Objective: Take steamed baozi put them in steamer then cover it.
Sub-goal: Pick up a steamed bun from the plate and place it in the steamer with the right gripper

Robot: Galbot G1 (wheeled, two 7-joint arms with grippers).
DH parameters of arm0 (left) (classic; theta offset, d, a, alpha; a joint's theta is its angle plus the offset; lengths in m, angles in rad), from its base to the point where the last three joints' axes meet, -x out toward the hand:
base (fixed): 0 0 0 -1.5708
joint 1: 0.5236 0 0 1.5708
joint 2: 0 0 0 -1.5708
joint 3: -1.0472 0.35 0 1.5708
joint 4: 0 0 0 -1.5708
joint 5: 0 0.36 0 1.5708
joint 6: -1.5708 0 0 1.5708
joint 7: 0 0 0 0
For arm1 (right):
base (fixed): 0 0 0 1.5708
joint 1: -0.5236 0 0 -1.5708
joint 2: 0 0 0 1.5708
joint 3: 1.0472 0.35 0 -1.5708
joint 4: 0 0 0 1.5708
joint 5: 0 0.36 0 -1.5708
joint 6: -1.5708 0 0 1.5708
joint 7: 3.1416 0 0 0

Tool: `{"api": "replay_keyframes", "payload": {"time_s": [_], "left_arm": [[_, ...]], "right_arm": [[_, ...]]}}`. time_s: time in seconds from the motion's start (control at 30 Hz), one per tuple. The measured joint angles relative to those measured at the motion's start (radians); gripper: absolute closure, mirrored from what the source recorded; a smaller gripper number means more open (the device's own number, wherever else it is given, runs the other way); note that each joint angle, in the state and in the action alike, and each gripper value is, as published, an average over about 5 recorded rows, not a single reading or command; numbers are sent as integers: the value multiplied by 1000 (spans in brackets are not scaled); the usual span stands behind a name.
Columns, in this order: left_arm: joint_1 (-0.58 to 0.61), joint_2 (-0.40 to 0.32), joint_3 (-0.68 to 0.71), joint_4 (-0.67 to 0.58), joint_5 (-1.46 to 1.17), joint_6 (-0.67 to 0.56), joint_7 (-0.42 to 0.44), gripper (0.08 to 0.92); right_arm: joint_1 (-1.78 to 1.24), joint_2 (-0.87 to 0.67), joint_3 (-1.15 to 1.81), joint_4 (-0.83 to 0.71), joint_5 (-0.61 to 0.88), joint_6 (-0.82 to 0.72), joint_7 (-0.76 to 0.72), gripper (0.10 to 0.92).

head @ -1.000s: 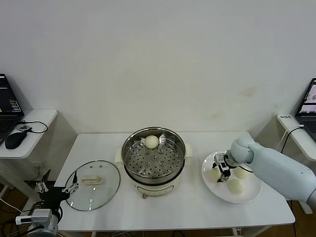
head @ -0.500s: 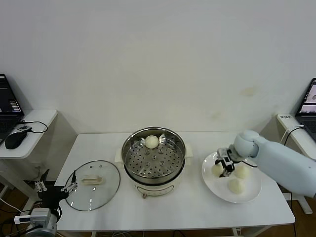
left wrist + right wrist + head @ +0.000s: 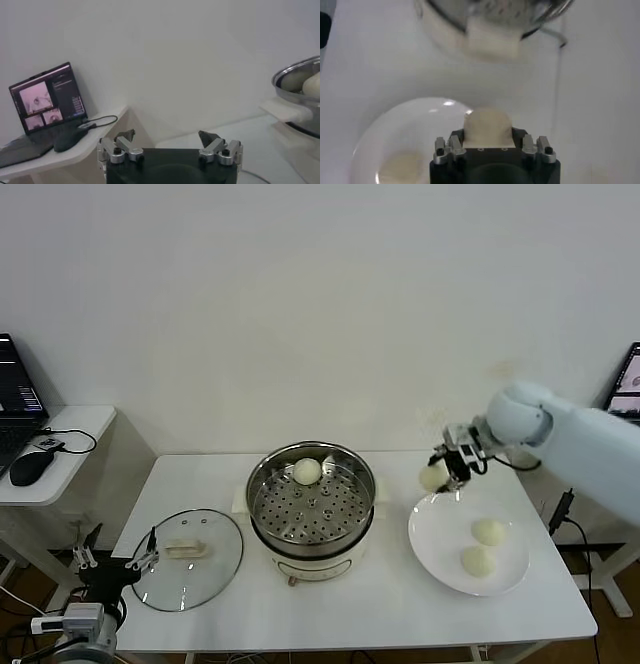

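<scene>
My right gripper (image 3: 441,472) is shut on one cream-white baozi (image 3: 431,478), lifted above the table between the steamer and the white plate (image 3: 436,532). In the right wrist view that baozi (image 3: 487,125) fills the gap between the jaws of the gripper (image 3: 488,136). The shiny steamer (image 3: 262,481) stands mid-table with one baozi (image 3: 307,471) at the back of its perforated tray. Two more baozi (image 3: 488,531) (image 3: 478,561) lie on the plate. The glass cover (image 3: 188,556) lies flat on the table's left. My left gripper (image 3: 112,567) is open, raised well above table height beside the table's left front corner.
A side table (image 3: 70,424) on the far left carries a laptop (image 3: 45,97) and a mouse (image 3: 30,468). Another laptop shows at the right edge. The wall stands close behind the table. The left wrist view catches the steamer's rim (image 3: 295,75).
My right gripper closed on a baozi on the plate, then rose with it and moved back toward the steamer. The plate now holds two. The left arm barely moved.
</scene>
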Motion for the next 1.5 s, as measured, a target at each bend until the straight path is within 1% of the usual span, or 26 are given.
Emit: {"api": "replay_keyframes", "payload": {"time_s": [0.27, 0.57, 0.83, 1.07, 1.23, 1.5], "left_arm": [[-1, 0, -14, -4, -2, 0, 0, 177], [2, -14, -33, -9, -3, -1, 0, 177], [5, -21, -46, -15, -5, -8, -1, 177], [3, -29, -47, -19, -5, -13, -3, 177], [0, -31, -47, -19, -5, -16, -3, 177], [-7, -27, -44, -11, -6, -16, -3, 177]], "right_arm": [[90, 177, -69, -23, 156, -80, 57, 406], [57, 410, -107, -121, 234, -159, 114, 406], [-9, 568, -120, -216, 251, -206, 154, 406], [-60, 672, -127, -294, 243, -225, 174, 406], [-90, 721, -128, -346, 221, -231, 180, 406], [-115, 756, -127, -399, 194, -244, 187, 405]]}}
